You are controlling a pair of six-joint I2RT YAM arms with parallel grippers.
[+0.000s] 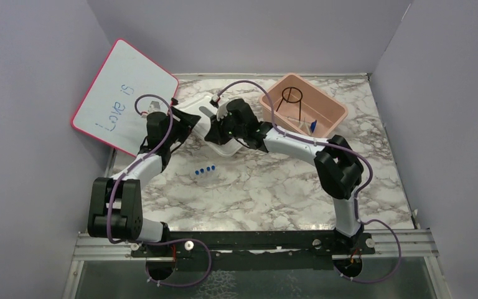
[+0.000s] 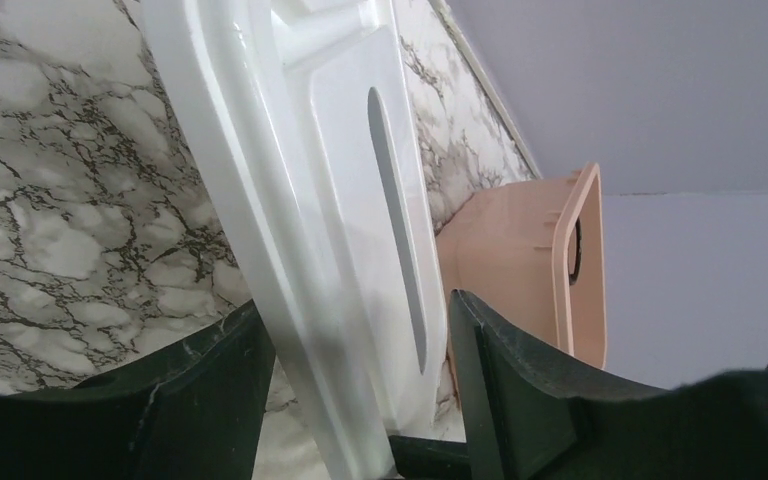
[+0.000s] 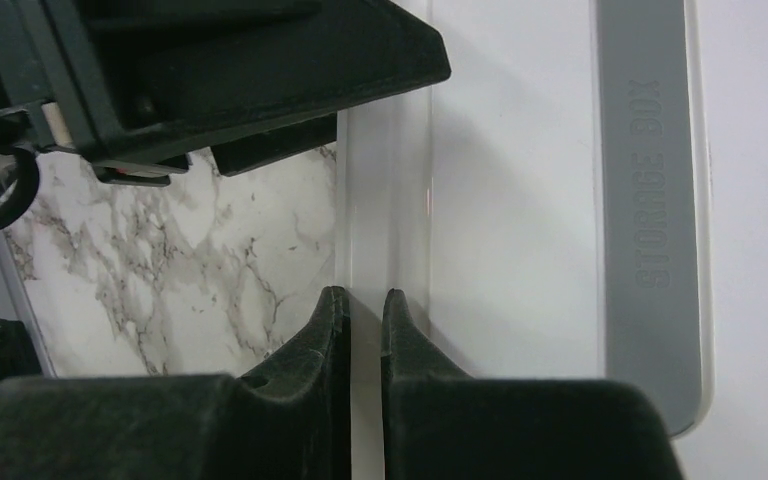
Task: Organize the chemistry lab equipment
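A white storage box lid (image 1: 224, 148) is held tilted above the marble table by my right gripper. My left gripper (image 1: 183, 123) is closing around its left end; in the left wrist view the lid (image 2: 330, 200) fills the gap between the fingers of my gripper (image 2: 355, 305). My right gripper (image 3: 358, 295) is shut on the lid's thin rim (image 3: 390, 200). Several tiny blue caps (image 1: 205, 170) lie in a row on the table. The black wire ring stand (image 1: 291, 96), a clear glass tube (image 1: 295, 117) and a blue piece (image 1: 313, 125) sit in the pink bin (image 1: 333, 109).
The pink-framed whiteboard (image 1: 124, 96) leans against the left wall behind my left arm. The pink bin (image 2: 530, 260) stands at the back right, close to the lid. Purple walls enclose the table on three sides.
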